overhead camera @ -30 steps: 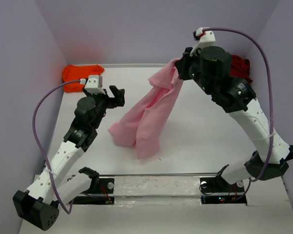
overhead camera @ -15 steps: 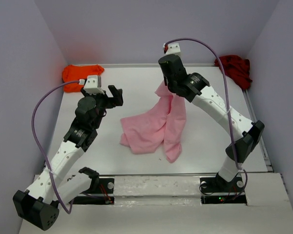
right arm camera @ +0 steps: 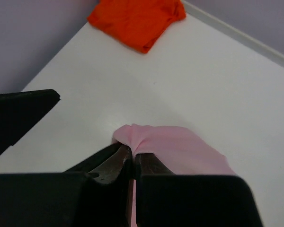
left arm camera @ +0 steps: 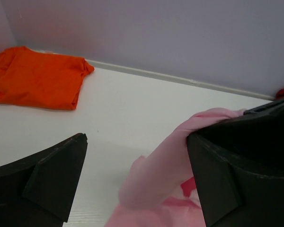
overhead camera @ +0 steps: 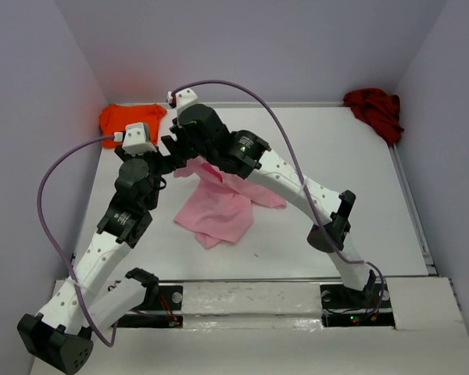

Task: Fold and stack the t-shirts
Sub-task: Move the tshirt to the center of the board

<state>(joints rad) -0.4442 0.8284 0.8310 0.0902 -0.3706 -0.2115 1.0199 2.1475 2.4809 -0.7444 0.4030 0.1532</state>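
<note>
swung across from one o'clock to eleven o'clock, my right claw (right arm camera: pixel 132 153) pinches an edge of the pink t-shirt (overhead camera: pixel 219 211), the rest draped over the middle of the bench (overhead camera: pixel 336 172); my left claw (left arm camera: pixel 137 142) gapes wide just beside it.

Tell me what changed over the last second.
The right gripper, shut on the pink t-shirt, swept from the far right across to the left gripper, dragging the shirt leftward and lower. The left gripper stayed open; the orange t-shirt and dark red t-shirt lay untouched.

Pink t-shirt (overhead camera: pixel 216 217) partly under right arm (overhead camera: pixel 285 178)
</note>
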